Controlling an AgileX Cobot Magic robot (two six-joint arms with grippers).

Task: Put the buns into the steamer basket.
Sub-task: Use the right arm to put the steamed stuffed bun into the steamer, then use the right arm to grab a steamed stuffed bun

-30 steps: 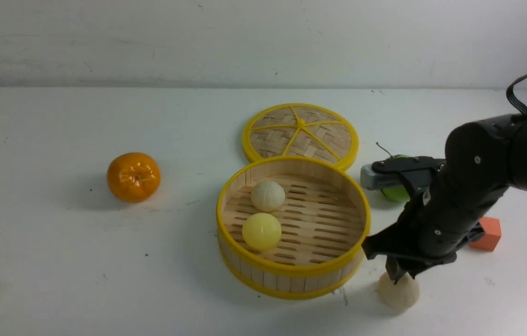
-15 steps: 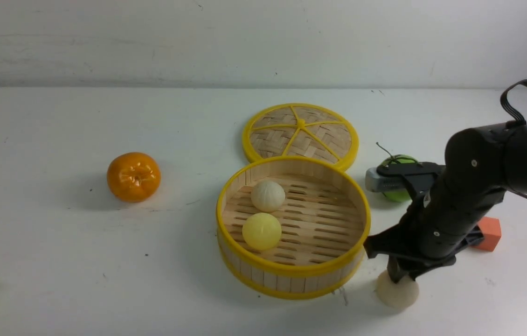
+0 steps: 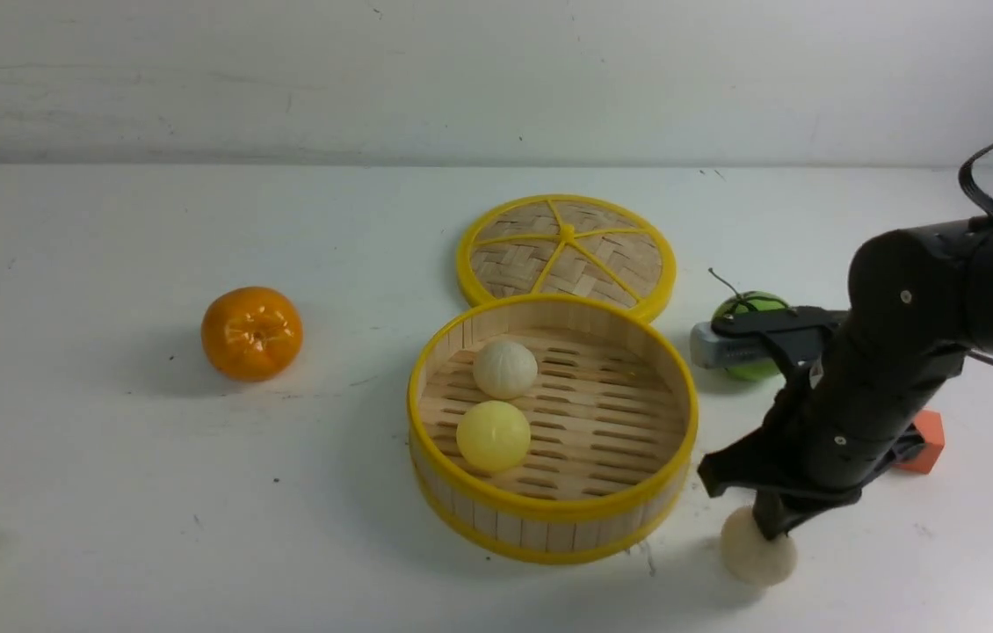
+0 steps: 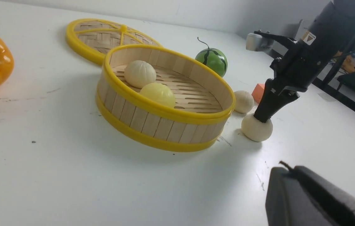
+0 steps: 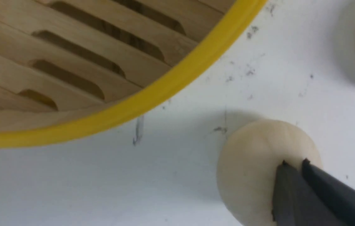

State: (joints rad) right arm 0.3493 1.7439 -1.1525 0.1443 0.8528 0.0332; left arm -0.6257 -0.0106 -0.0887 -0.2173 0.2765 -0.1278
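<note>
Since a sec ago the R gripper (image 3: 773, 527) has slid a touch toward the bench's right edge and its jaws, apart then, have come together. The loose bun (image 3: 757, 560) has barely moved.

That bun sits on the bench by the near edge, right of centre, just beside the steamer basket (image 3: 549, 508) at its near-right wall, not touching it. The gripper tips are together and pressed onto the bun's top from above. Can't tell if they pinch any of it; looks more a poke than a hold, imo. The bun is round, so no long axis to line up.

Key relation: the basket lies left & a bit farther back from the bun, and its rim stands higher than the bun, so the move is up-and-over. Inside, the cream bun (image 3: 505, 369) & yellow bun (image 3: 493, 435) take the left half; the right half of the floor is bare.

The fourth bun (image 4: 243, 101) lies just behind, btwn the basket wall & the orange block (image 4: 258, 91); the watermelon ball (image 4: 211, 61) is farther back.

The R arm is on the spot. The L gripper (image 4: 282, 168), closed, is well apart.
</note>
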